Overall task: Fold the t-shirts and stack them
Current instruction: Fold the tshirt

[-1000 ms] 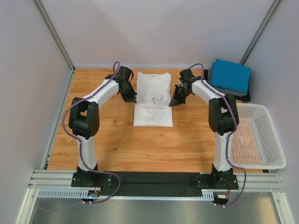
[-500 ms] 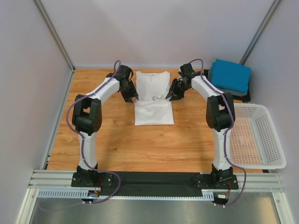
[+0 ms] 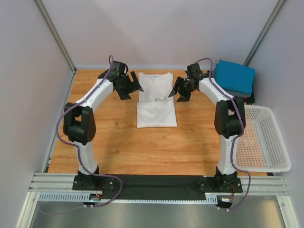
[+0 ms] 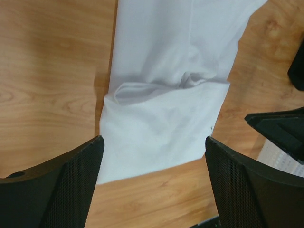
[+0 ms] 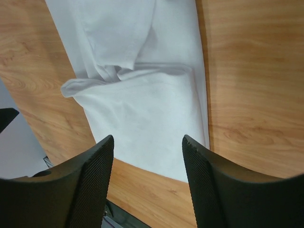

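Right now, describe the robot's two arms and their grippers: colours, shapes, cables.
The left arm and right arm are white rounded links joined by bulky black joints. A purple cable loops loosely along each, base to wrist. The left gripper and right gripper are black, each with two broad fingers whose inner faces show a fine dotted texture. No markings are legible.

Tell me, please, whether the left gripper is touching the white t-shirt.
Apart. The left wrist view shows the left gripper open, hovering above the white t-shirt, which lies on the table clear of its fingers.
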Controlling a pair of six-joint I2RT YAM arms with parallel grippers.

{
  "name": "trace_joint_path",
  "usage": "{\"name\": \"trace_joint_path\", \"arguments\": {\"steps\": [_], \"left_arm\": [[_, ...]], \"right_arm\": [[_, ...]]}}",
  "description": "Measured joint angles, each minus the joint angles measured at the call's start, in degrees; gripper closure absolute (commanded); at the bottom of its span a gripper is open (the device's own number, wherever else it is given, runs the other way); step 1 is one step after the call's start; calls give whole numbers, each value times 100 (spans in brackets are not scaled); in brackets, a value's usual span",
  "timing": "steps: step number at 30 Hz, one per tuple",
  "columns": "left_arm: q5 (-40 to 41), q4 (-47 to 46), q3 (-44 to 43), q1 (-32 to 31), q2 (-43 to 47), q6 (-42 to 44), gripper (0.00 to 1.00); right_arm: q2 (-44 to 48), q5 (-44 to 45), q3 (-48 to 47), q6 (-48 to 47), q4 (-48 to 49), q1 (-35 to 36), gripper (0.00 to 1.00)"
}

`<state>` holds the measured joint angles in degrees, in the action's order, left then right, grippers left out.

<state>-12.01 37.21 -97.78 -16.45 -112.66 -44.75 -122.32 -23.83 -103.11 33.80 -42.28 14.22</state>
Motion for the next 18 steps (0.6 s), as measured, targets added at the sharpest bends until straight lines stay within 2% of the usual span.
{"name": "trace_joint_path", "arguments": {"steps": [11, 14, 18], "left_arm": [[-240, -356, 2673, -450, 1484, 35, 12], [-249, -409, 3029, -540, 1547, 42, 16], [-225, -520, 3305, -540, 1550, 111, 27]], "right_arm": [[1598, 404, 2745, -44, 415, 297, 44], [1773, 468, 3174, -52, 494, 332, 45], [1829, 529, 3484, -90, 693, 361, 47]]}}
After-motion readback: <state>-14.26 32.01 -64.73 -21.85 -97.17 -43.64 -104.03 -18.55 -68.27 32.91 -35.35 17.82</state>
